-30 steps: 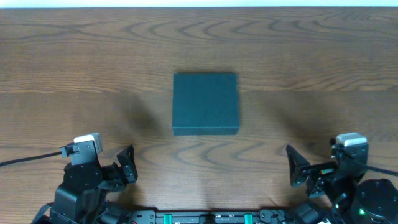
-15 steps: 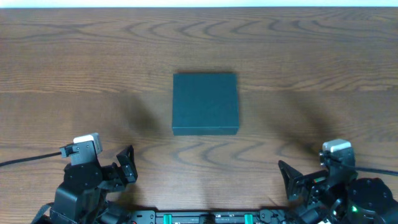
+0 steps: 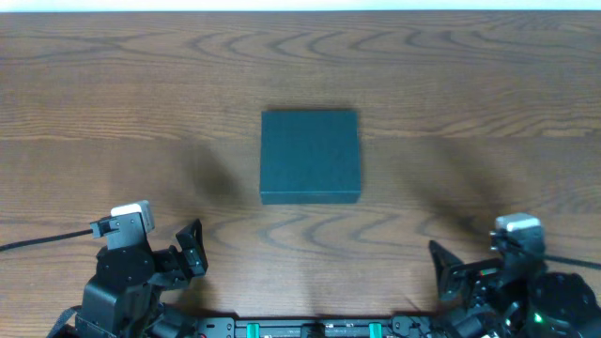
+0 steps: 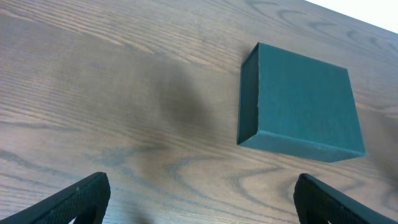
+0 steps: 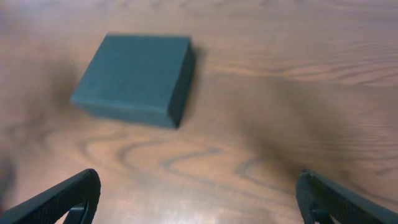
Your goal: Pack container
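1. We see the container (image 3: 310,156) lying shut and flat on the bench (image 3: 113,84), about midway between left and right and well apart from both arms; its lid is down and nothing rests on it.
2. We see no snack items or other goods in any view, so we judge that the task stands at or near one of its ends, either before opening the box or after closing it; the pictures alone do not tell us which.
3. The left hand (image 4: 199,202) sits at the near left edge, its fingers spread wide with only bare bench between them; it holds nothing.
4. The right hand (image 5: 199,199) sits at the near right edge, likewise spread wide and empty, with the container (image 5: 134,78) far ahead and to its left.
5. If packing remains to be done, we judge that the next move calls for one hand to reach far forward to the box and lift its flap lid at an edge, while the other steadies the body.
6. Compared with one second ago, the right arm has drawn nearer to the near edge; the left arm and the container are unchanged.
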Robot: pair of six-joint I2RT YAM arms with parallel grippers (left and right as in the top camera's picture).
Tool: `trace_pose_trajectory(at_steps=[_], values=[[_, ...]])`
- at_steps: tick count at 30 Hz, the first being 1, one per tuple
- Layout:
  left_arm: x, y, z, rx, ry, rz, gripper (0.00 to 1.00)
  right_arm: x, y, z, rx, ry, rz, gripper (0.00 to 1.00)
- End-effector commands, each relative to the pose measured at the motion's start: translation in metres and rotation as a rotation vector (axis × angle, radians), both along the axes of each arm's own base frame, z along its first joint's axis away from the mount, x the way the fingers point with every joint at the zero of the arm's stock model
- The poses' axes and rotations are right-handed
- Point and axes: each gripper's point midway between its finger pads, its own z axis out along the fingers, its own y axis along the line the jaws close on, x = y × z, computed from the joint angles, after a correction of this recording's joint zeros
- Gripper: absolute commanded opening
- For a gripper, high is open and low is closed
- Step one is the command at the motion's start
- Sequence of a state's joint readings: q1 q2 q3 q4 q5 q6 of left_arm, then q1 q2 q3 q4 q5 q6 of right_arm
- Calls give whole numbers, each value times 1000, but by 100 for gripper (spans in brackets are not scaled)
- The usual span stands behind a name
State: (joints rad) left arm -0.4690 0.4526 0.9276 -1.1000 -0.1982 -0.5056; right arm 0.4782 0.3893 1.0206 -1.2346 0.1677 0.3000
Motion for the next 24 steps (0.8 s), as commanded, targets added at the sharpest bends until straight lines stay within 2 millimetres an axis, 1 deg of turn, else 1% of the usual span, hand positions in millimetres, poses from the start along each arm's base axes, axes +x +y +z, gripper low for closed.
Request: trace_pose_trajectory(at_steps=[1, 4, 6, 10, 14, 19, 22, 24], values=[[-1, 2, 4, -9, -10, 13, 95, 2, -20, -10, -43, -50, -101, 99], [-1, 2, 4, -9, -10, 13, 95, 10, -30, -28, -40, -97, -181, 99], [-1, 2, 4, -9, -10, 13, 95, 13, -31, -43, -61, -108, -181, 99], [-1, 2, 4, -9, -10, 13, 95, 17, -37, -83, -148, -68, -171, 99], [-1, 2, 4, -9, -10, 13, 95, 18, -39, -113, -162, -14, -180, 99], [-1, 2, 4, -9, -10, 13, 95, 21, -39, -141, -164, -5, -180, 99], [-1, 2, 4, -9, -10, 13, 95, 18, -40, -162, -177, 58, -176, 99], [-1, 2, 4, -9, -10, 13, 95, 15, -39, -167, -179, 79, -170, 99]])
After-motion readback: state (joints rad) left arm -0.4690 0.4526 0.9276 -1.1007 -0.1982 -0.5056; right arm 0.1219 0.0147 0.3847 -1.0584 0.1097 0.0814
